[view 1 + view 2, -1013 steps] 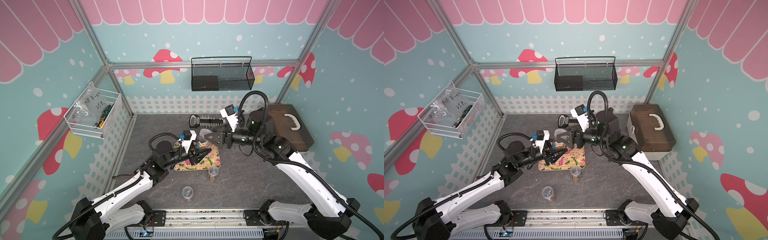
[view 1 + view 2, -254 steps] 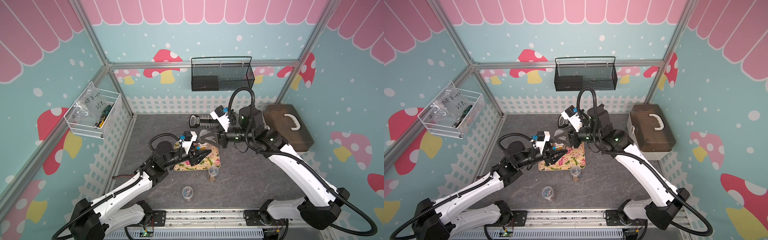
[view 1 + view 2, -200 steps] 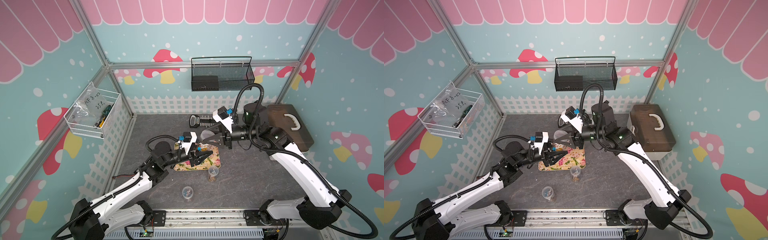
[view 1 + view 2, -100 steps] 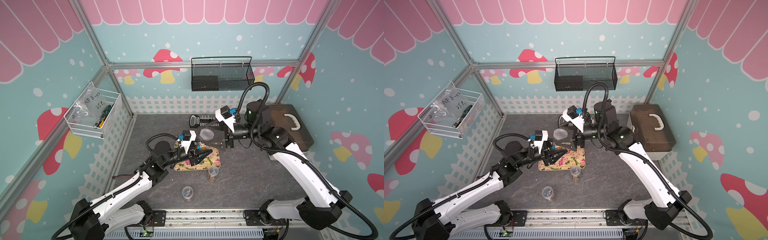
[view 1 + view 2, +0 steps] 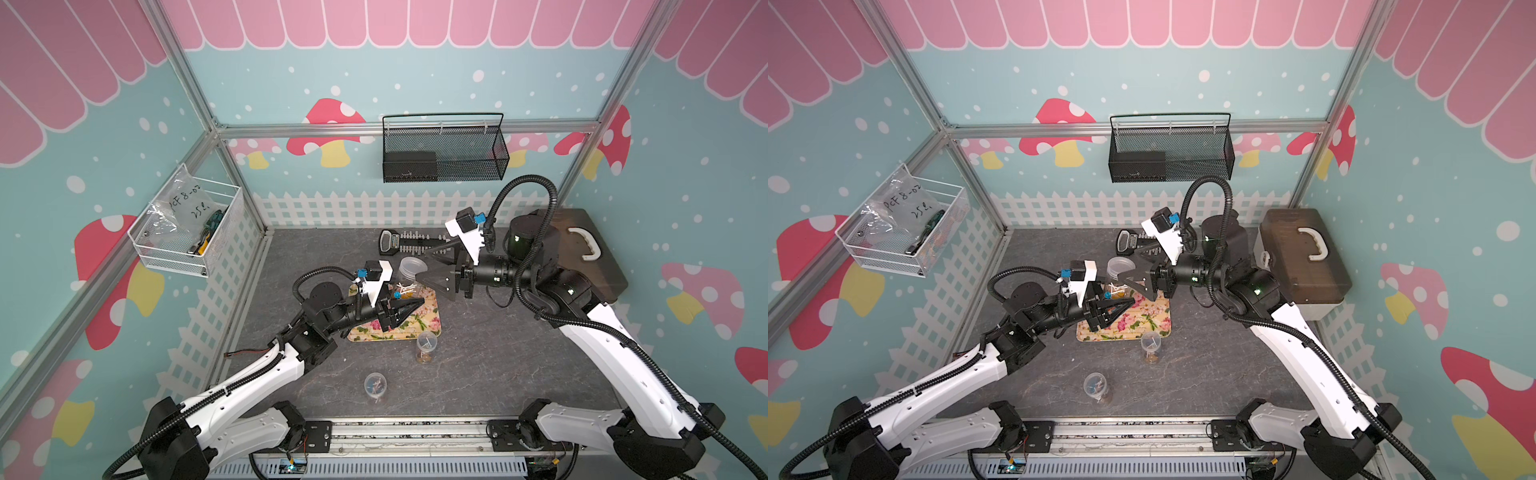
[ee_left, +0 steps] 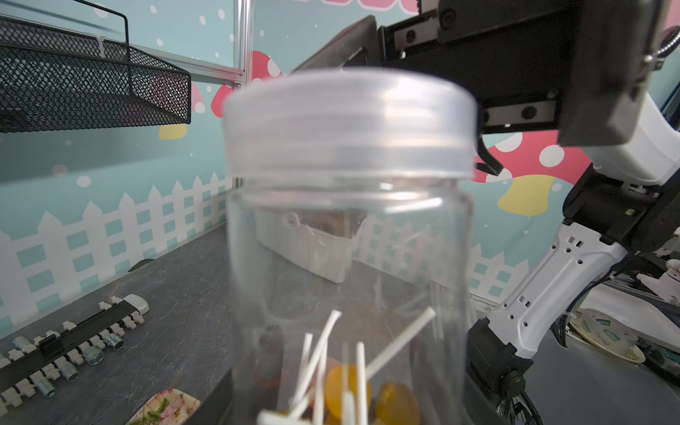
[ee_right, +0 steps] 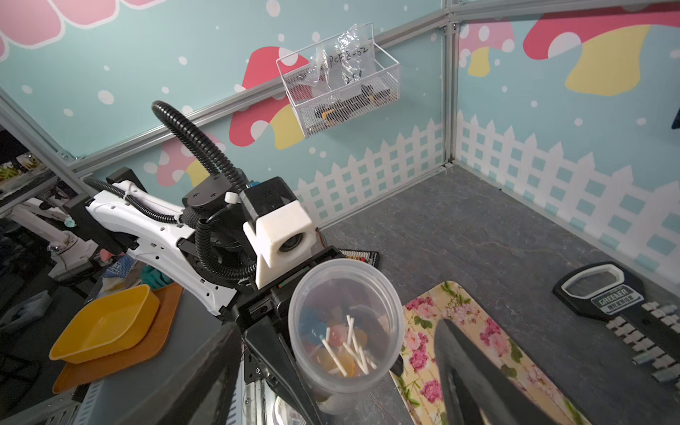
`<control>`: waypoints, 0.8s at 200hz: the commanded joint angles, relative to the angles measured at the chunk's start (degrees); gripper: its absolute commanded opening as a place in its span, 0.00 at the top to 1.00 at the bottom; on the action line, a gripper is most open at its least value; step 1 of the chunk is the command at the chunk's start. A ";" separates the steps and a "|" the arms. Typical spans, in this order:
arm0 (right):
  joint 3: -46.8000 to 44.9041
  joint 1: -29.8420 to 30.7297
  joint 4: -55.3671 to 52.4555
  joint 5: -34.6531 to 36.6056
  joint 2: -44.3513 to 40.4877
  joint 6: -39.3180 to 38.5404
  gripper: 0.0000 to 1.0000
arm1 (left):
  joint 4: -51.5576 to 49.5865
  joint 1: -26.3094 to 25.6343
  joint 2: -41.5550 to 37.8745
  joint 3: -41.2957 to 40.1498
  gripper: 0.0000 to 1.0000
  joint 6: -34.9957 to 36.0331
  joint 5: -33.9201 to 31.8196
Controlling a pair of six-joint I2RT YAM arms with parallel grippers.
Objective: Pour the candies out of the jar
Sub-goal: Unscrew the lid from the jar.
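The right gripper (image 5: 422,266) has just sprung its jaws wide off the lid (image 6: 349,121), still on the jar (image 6: 346,257) that the left gripper (image 5: 415,302) clamps above the floral tray's (image 5: 415,328) far edge, so the candies (image 7: 342,342) can't pour yet.

Looks like a robotics lab cell, not a home: aluminium frame (image 5: 540,124) holding mushroom-printed walls (image 5: 415,75), robot arms (image 5: 249,374) mounted on a rail (image 5: 407,436) along the bottom edge, hand-labelled bag (image 5: 183,203) in a wire basket (image 5: 174,257) at left.
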 commanded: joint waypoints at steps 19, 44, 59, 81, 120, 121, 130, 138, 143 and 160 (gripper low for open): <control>0.44 1.27 1.50 1.85 1.05 6.22 0.21 | 1.22 0.17 -0.11 -0.60 0.48 0.26 -0.35; 0.53 2.50 1.61 2.05 2.10 6.12 0.23 | 0.99 0.17 -0.05 -0.68 0.48 0.25 -0.27; 0.62 3.04 1.57 2.19 2.63 5.84 0.23 | 0.85 0.17 -0.18 -0.80 0.48 0.26 -0.42; 1.04 3.43 1.61 2.40 3.09 5.55 0.27 | 0.82 0.17 -0.49 -1.03 0.48 0.09 -0.63; 2.26 3.70 1.63 1.68 4.06 4.52 0.35 | 0.63 0.13 -0.85 -1.38 0.48 0.08 -0.78; 2.32 3.67 1.62 1.68 4.06 4.50 0.35 | 0.59 0.15 -0.92 -1.38 0.48 0.08 -0.83; 2.44 3.65 1.66 1.76 4.23 4.31 0.39 | 0.56 0.17 -1.02 -1.38 0.48 0.08 -0.76; 2.43 3.66 1.61 1.61 4.40 4.15 0.43 | 0.54 0.17 -1.11 -1.38 0.48 0.08 -0.80; 2.46 3.69 1.61 1.32 4.55 4.04 0.46 | 0.46 0.16 -1.22 -1.38 0.48 0.08 -0.80; 2.44 3.73 1.61 0.33 4.89 3.82 0.48 | 0.15 0.15 -1.34 -1.38 0.48 0.08 -0.80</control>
